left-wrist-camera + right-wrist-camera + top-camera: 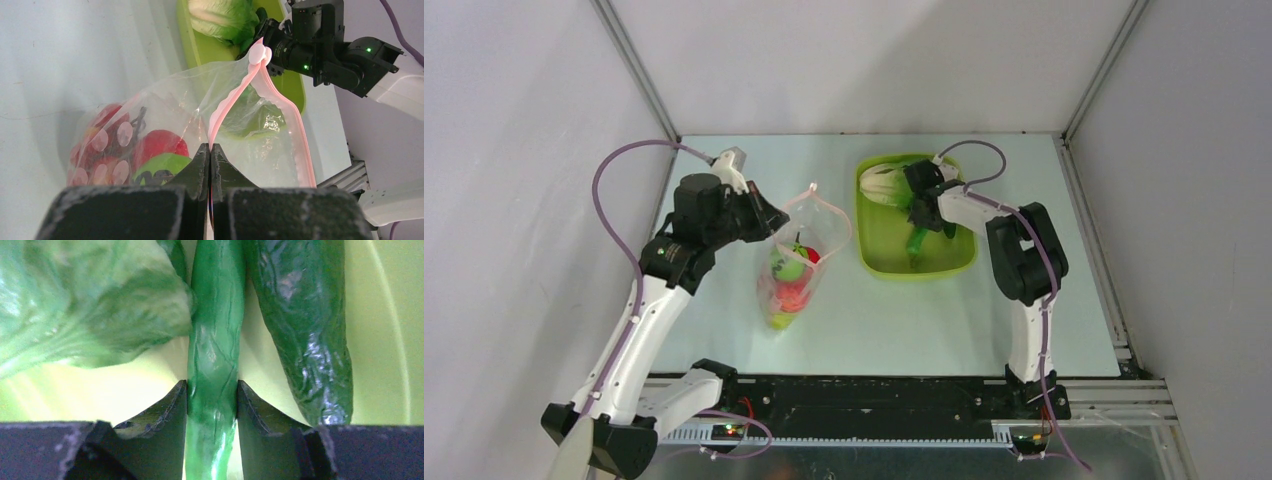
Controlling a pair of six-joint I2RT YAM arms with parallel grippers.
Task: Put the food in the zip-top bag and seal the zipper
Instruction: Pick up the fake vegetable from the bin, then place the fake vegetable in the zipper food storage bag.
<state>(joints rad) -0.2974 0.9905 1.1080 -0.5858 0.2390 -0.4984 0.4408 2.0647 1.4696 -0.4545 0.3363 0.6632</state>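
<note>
**Bag part-filled; zipper open.**
The clear floppy zip-top bag [792,270], on the pale counter [1024,320], holds red and green toy produce [155,145]. Its pale pink zipper strip [235,97] gapes, pinched in the clenched left hand [210,150]. The right hand [212,392] clamps a slim bright-green toy vegetable [215,315] in the lime-green plastic tray [884,245], beside leafy lettuce [882,185] and dark green cucumber [300,325], all yet to load. Grey walls [524,150] surround.
</note>
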